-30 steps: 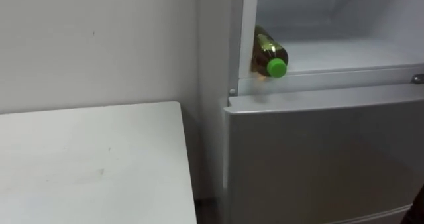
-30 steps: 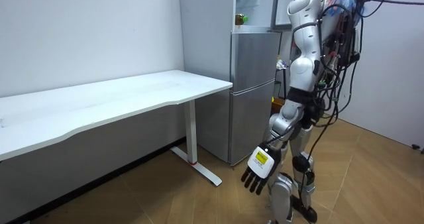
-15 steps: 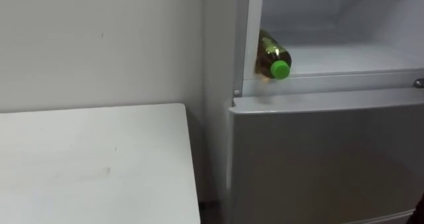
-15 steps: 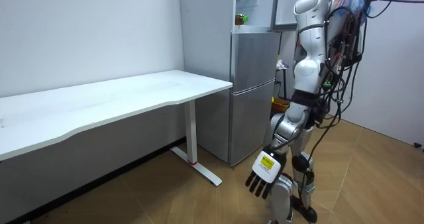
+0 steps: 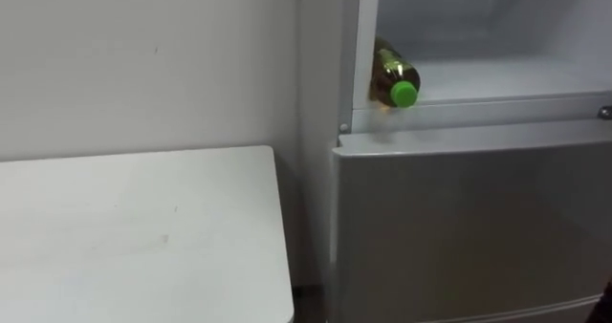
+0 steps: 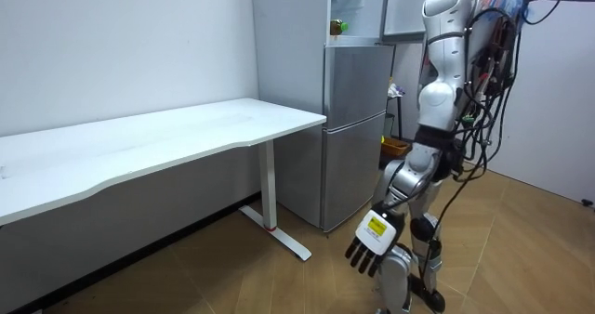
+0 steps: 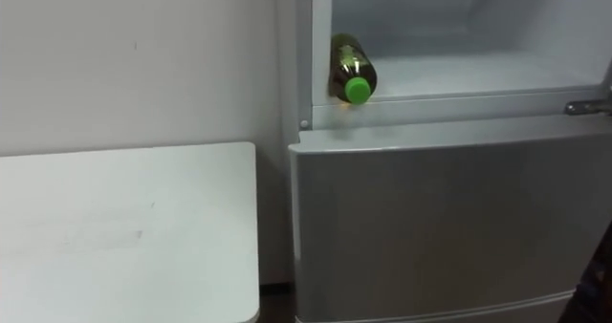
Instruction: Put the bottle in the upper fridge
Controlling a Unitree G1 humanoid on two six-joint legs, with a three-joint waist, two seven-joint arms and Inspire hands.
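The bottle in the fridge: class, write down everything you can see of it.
The bottle looks like clear plastic, filled with amber-brown liquid, and closed with a bright green cap. It lies on its side on the white floor of the open upper fridge compartment, close against its left wall, cap pointing outward at the front edge.

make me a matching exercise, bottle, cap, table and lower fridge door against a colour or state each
Things:
1 bottle
2 cap
3 table
4 lower door

Colour or state:
a shut
b green
c lying on its side
d white

Pairs: 1-c, 2-b, 3-d, 4-a
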